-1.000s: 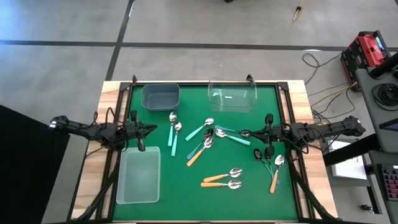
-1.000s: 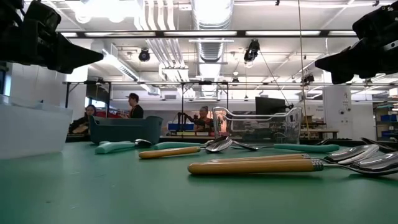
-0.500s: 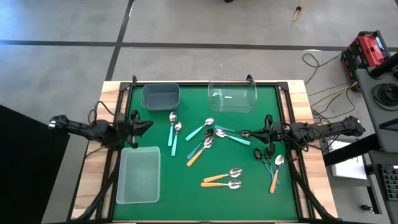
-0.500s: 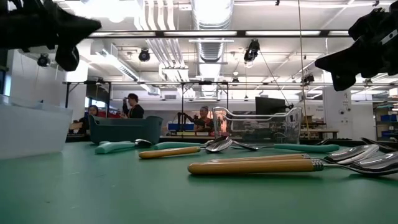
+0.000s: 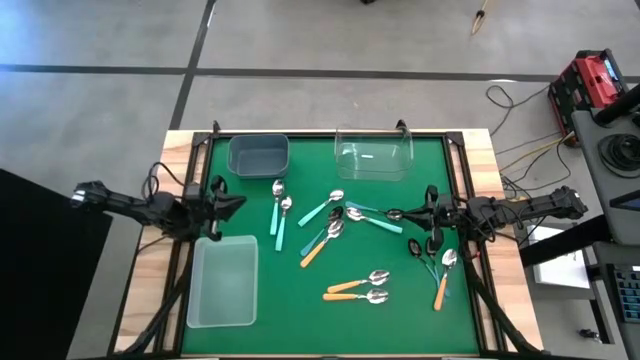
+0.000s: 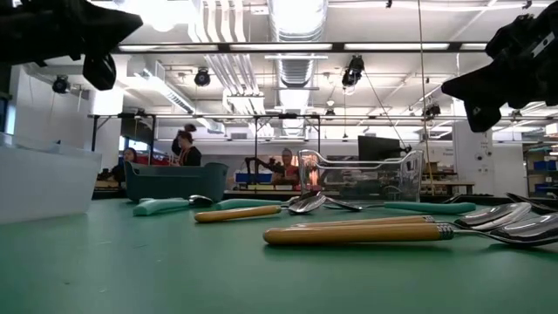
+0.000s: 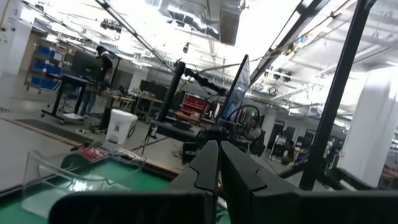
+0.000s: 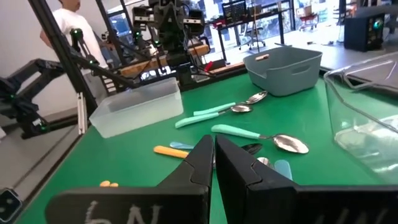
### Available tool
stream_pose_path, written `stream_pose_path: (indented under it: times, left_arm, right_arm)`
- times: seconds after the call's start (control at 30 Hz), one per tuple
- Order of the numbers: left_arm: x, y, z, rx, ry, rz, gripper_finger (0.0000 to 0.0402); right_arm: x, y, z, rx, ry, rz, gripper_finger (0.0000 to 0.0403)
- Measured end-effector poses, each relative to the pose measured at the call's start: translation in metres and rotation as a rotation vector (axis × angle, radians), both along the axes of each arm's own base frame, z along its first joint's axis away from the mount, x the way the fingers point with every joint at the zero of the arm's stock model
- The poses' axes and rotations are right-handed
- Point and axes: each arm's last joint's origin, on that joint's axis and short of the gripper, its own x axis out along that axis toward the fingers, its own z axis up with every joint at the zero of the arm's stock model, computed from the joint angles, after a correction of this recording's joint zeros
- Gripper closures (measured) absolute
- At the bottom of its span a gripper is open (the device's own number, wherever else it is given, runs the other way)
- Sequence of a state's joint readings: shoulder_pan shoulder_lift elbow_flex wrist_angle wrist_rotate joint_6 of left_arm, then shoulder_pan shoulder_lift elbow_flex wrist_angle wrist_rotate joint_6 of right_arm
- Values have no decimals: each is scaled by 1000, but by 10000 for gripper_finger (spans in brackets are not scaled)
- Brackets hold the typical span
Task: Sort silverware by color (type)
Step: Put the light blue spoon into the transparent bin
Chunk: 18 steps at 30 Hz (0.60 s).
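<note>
The silverware lies scattered flat on the green mat [image 5: 300,300]. Teal-handled spoons [image 5: 275,212] lie left of centre, with one more [image 8: 255,134] near the middle. Orange-handled spoons [image 5: 355,290] sit toward the near edge. Dark spoons [image 5: 420,248] lie close under my right arm. My left gripper [image 5: 243,204] hangs shut above the mat's left side, tilted upward [image 7: 219,146] and holding nothing. My right gripper [image 5: 418,211] hangs shut and level above the mat's right side [image 8: 213,140], also holding nothing.
A grey-blue bin [image 5: 259,155] and a clear bin [image 5: 373,153] stand along the far edge. A frosted clear tray [image 5: 223,281] sits at the near left, just below my left gripper. People stand in the room beyond the table.
My left gripper has risen, tipped its fingers upward and rolled about its own axis, staying shut. My right gripper has rolled a little about its axis without shifting place. The spoons have not moved.
</note>
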State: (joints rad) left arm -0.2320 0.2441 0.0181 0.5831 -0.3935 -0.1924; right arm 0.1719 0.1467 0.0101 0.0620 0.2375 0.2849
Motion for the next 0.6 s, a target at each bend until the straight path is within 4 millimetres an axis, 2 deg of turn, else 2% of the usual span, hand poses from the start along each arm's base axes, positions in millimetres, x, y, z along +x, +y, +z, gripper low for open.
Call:
stream_pose_path:
  times: [0.37,0.6]
  left_arm:
    - [10,-2,-9,-59,89,-25,401]
    - [15,-3,-9,-91,68,-25,401]
  right_arm:
    - [0,0,1,179,-18,-12,394]
    - [1,1,15,208,-156,36,394]
